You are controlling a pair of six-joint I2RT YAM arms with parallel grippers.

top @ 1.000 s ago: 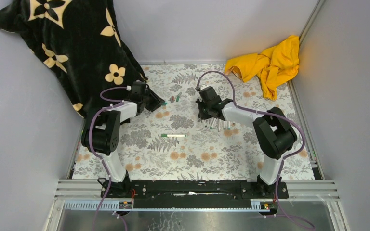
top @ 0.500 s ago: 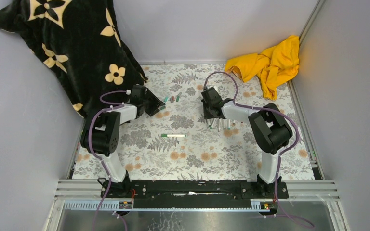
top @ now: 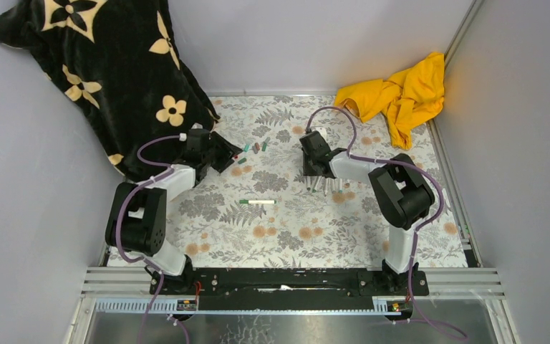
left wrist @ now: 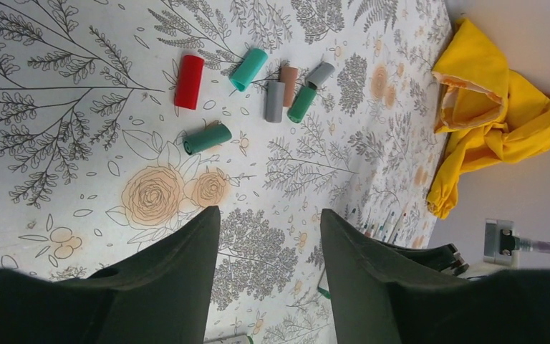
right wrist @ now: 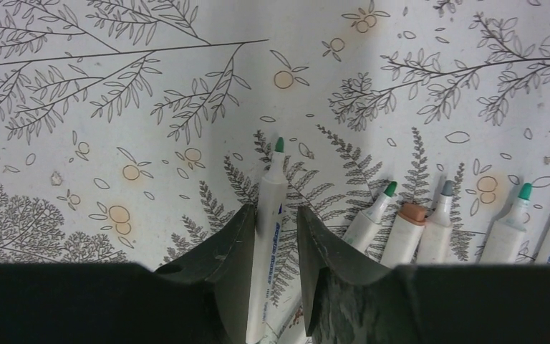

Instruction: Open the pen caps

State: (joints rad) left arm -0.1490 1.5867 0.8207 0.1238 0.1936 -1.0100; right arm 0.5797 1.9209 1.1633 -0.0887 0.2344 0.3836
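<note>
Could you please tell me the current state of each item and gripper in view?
Pen caps: off, lying loose.
Row of pens: uncapped, tips bare.
Lone pen: green cap apparently on.
Left gripper: open, empty.
Right gripper: straddling an uncapped pen; grip unclear.

Left gripper (left wrist: 268,215) agape, right gripper (right wrist: 273,211) narrow.
</note>
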